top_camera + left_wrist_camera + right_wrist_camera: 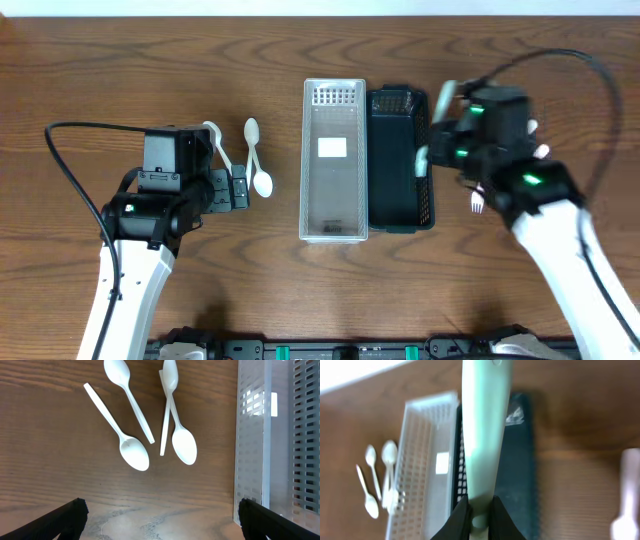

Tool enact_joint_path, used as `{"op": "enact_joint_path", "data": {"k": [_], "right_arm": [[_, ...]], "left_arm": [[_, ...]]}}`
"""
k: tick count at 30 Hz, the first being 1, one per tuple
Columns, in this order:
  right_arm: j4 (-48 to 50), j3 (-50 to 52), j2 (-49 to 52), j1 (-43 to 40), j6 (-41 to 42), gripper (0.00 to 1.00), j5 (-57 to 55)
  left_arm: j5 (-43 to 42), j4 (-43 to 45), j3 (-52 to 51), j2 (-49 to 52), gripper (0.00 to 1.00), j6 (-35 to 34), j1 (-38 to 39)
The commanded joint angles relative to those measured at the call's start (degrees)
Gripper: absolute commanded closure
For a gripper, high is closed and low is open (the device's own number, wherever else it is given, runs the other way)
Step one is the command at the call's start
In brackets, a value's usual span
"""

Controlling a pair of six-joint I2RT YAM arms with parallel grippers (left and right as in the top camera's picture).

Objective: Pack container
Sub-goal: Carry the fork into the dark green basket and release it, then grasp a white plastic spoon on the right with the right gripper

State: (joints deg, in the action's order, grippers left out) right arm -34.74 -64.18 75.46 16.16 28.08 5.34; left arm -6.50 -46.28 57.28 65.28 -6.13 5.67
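Brown wood-grain desk fills the overhead view, with a clear bin at the centre and a dark bin touching its right side. The right gripper hangs at the dark bin's right edge, clamped on a pale green utensil. A white fork lies on the desk just right of that bin. At the left of the frame the left gripper sits just beside loose white spoons, well apart from the bins. In the left wrist view four spoons lie scattered across the upper half, two of them crossing. The clear bin's perforated wall runs down the right edge, and the fingers stand spread wide at the lower corners, holding nothing. In the right wrist view the utensil's handle runs up the centre of the frame from between the closed tips, over the dark bin. A blurred white item shows at the right edge. The step in hand looks like dropping this utensil into the dark bin. To do it well, line its length up with the bin's long side and lower it below the rim before releasing, so it neither bridges the walls nor bounces out. The desk looks hard and smooth, so a dropped piece could skid. Of the room, only a pale strip shows along the top of the overhead frame.
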Motion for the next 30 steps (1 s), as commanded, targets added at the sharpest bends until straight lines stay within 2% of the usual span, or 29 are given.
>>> {"op": "enact_joint_path", "data": {"k": [1,3,4,6,9,12,16,20,25,30], "right_arm": [[1.49,-0.2,8.81,3.91,0.61,0.99,-2.14],[2.67,-0.2,14.23,4.92,0.59,0.99,-2.4],[3.15,-0.22,16.39,4.98,0.59,0.96,-2.56],[3.02,-0.7,19.32,4.74,0.59,0.77,-2.51],[1.25,-2.62,19.23,3.65,0.39,0.44,-2.51],[-1.42,-5.77,16.44,1.7,-1.16,0.25,-2.56],[-4.17,-8.0,11.34,-3.45,-2.43,0.18,-4.35],[-7.41,-7.98,8.81,-14.32,-2.43,0.18,-11.8],[-9.94,-6.91,12.48,-24.26,-1.73,0.22,-12.87],[-9.6,-6.49,19.71,-30.71,-1.75,0.19,-12.83]], "left_arm": [[0.09,-0.17,1.09,0.22,0.02,0.55,-0.31],[0.11,-0.17,1.09,0.22,0.01,0.55,-0.31],[0.09,-0.15,1.09,0.22,0.02,0.55,-0.31],[0.09,-0.17,1.09,0.22,0.02,0.55,-0.31],[0.09,-0.15,1.09,0.22,0.02,0.55,-0.31],[0.11,-0.15,1.09,0.22,0.02,0.55,-0.31],[0.09,-0.15,1.09,0.22,0.02,0.55,-0.31],[0.09,-0.15,1.09,0.22,0.02,0.55,-0.31],[0.09,-0.15,1.09,0.2,0.02,0.55,-0.31],[0.09,-0.17,1.09,0.2,0.02,0.55,-0.31]]}}
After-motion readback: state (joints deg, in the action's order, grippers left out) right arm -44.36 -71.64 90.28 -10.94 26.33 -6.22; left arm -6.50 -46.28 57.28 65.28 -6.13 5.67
